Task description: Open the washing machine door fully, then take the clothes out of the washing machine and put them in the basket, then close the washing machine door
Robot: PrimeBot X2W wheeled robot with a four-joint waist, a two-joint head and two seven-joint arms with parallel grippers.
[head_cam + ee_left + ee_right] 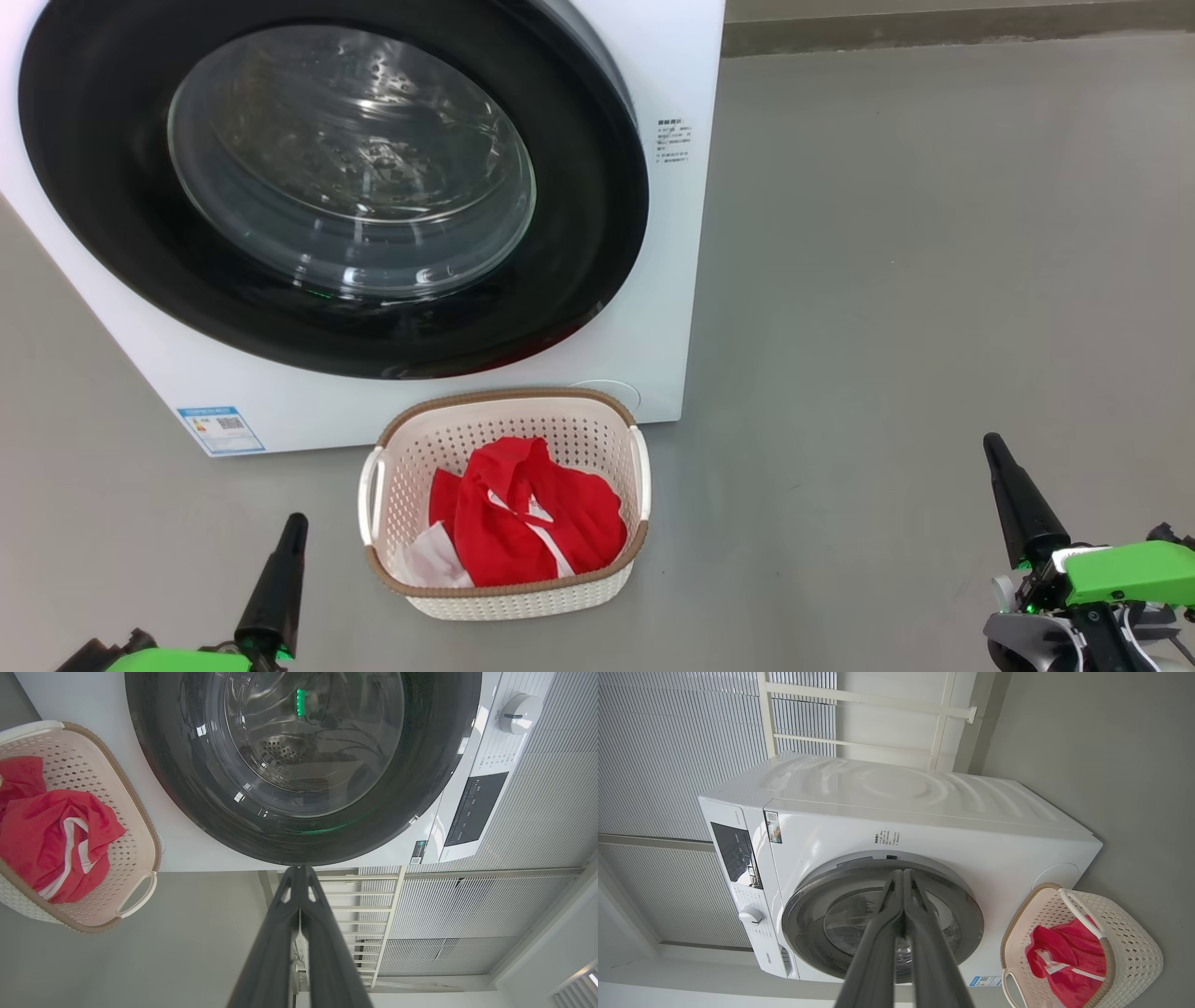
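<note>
now left tool (297, 520), right tool (991, 441) pinched shut, empty; door (350, 168) faces them; basket (509, 605) mouth up.

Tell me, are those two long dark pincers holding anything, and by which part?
Nothing is held. The left gripper and right gripper are both shut and empty; the bright red clothes lie in the cream-white perforated plastic basket.

Grey floor (934, 280), ribbed white wall panels (668, 742), cream rail frame (878, 702) against the wall.

left end effector (295, 523) closed, empty | right end effector (993, 446) closed, empty
</note>
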